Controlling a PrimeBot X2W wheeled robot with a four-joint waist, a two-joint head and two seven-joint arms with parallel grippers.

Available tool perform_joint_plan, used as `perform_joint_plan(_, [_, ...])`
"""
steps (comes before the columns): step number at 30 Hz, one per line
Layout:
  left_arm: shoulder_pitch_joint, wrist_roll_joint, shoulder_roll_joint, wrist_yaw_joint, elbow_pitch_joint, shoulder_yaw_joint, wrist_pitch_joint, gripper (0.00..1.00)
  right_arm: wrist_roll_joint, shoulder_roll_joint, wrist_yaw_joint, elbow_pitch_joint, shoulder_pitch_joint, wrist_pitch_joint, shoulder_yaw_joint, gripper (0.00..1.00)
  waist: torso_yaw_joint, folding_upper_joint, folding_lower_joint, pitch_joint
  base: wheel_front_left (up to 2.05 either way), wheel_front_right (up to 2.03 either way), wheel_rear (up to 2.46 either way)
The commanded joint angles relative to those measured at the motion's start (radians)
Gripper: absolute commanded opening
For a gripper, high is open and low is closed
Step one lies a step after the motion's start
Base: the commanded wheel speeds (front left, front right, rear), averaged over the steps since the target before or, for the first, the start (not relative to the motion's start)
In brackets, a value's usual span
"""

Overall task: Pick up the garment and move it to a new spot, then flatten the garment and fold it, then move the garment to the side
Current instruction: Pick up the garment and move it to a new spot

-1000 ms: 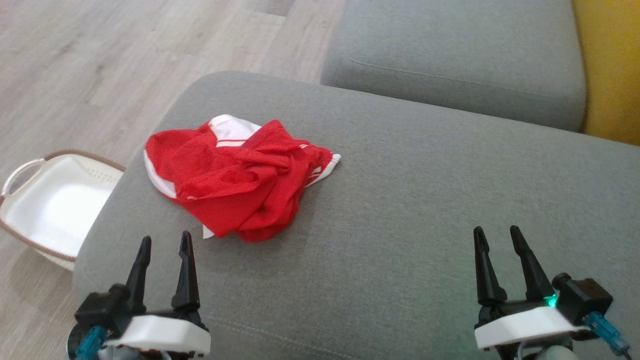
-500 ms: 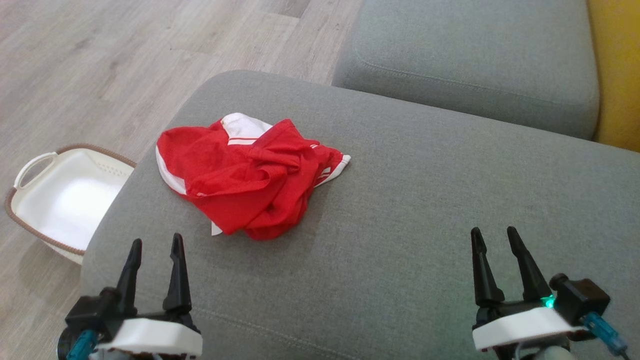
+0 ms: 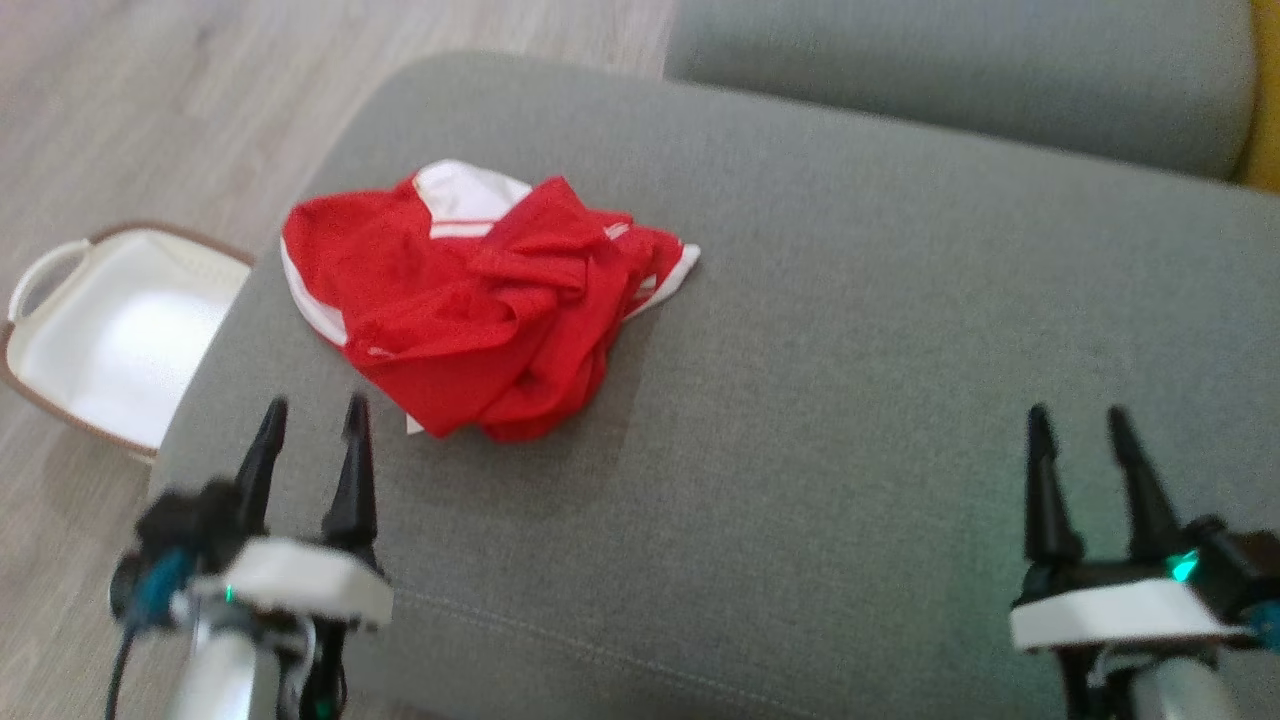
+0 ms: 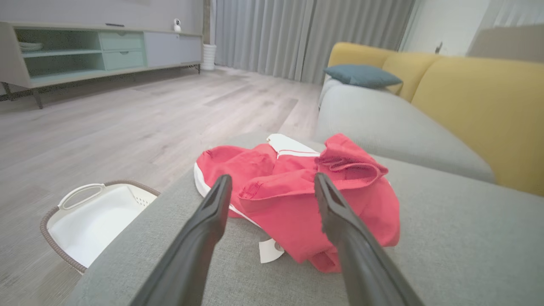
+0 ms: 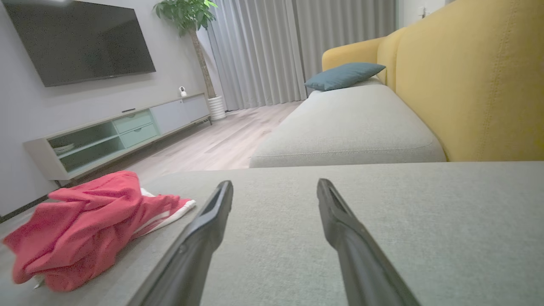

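A crumpled red garment [image 3: 470, 300] with white trim lies on the left part of the grey sofa cushion [image 3: 850, 350]. The left wrist view has the garment [image 4: 306, 195] just beyond the fingertips, and the right wrist view has the garment [image 5: 85, 225] at the lower left. My left gripper [image 3: 312, 412] is open, just short of the garment's near left edge, with nothing between its fingers. Far to the right, my right gripper [image 3: 1078, 418] hovers open over bare cushion.
A white basket [image 3: 110, 340] with a brown rim stands on the wooden floor left of the cushion. A second grey cushion [image 3: 950, 80] lies behind, with the yellow sofa back [image 5: 488, 85] on the right. A low TV cabinet [image 4: 85, 51] stands across the floor.
The whole head picture has shifted, so the camera moved and the garment sits higher in it. The left gripper stands closer to the garment; the right gripper sits farther right. Both stay open.
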Motion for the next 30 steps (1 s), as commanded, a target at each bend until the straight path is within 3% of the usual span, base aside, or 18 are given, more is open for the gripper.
perform_joint_plan(1, [-0.101, 0.014, 0.029, -0.013, 0.000, 0.022, 0.016, 1.00, -0.019, -0.009, 0.004, -0.048, -0.068, -0.011, 0.000, 1.00, -0.003, 0.0000, 0.0000, 0.063, 0.00, 0.00, 0.00])
perform_joint_plan(7, [-0.349, -0.012, 0.112, -0.067, 0.191, -0.043, 0.195, 1.00, -0.094, -0.009, 0.004, -0.112, -0.109, -0.001, -0.091, 1.00, -0.013, 0.0000, 0.0000, 0.177, 0.00, 0.00, 0.00])
perform_joint_plan(11, [-0.464, -0.039, 0.165, -0.078, 0.299, -0.089, 0.283, 1.00, -0.115, -0.009, 0.004, -0.158, -0.122, 0.024, -0.124, 1.00, -0.023, 0.0000, 0.0000, 0.226, 0.00, 0.00, 0.00])
perform_joint_plan(20, [-0.636, -0.142, 0.237, -0.081, 0.481, -0.268, 0.357, 1.00, -0.133, -0.009, 0.004, -0.230, -0.127, 0.063, -0.138, 1.00, -0.041, 0.0000, 0.0000, 0.299, 0.00, 0.00, 0.00])
perform_joint_plan(26, [-0.704, -0.203, 0.254, -0.081, 0.582, -0.345, 0.367, 1.00, -0.137, -0.009, 0.004, -0.250, -0.130, 0.074, -0.141, 1.00, -0.047, 0.0000, 0.0000, 0.320, 0.00, 0.00, 0.00])
perform_joint_plan(27, [-0.712, -0.212, 0.253, -0.081, 0.594, -0.352, 0.363, 0.43, -0.137, -0.009, 0.004, -0.251, -0.130, 0.075, -0.141, 1.00, -0.048, 0.0000, 0.0000, 0.320, 0.00, 0.00, 0.00])
perform_joint_plan(28, [-0.719, -0.219, 0.254, -0.081, 0.603, -0.358, 0.353, 0.00, -0.136, -0.009, 0.004, -0.251, -0.130, 0.075, -0.140, 1.00, -0.050, 0.0000, 0.0000, 0.320, 0.00, 0.00, 0.00])
perform_joint_plan(30, [-0.731, -0.229, 0.258, -0.081, 0.622, -0.359, 0.328, 0.00, -0.133, -0.009, 0.004, -0.247, -0.130, 0.073, -0.140, 1.00, -0.053, 0.0000, 0.0000, 0.316, 0.00, 0.00, 0.00])
